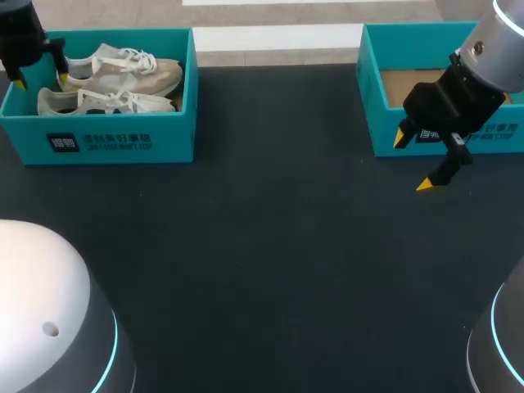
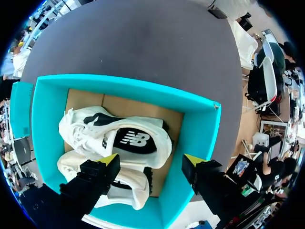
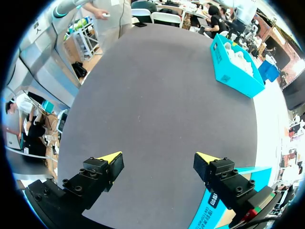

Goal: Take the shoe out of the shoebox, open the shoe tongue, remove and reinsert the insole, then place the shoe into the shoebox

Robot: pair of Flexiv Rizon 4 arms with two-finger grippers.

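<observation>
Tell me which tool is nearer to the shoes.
Left. The left tool hangs over the shoes, at one end of their box. The right tool is across the table, in front of the other box.

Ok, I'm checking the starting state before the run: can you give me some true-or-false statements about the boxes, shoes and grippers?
Two shoes lie in the left shoebox. True.
The left gripper is shut on a shoe. False: it is open above that box.
The right shoebox holds a shoe. False: what shows of its inside is bare.
The right gripper is open over the table. True.
</observation>
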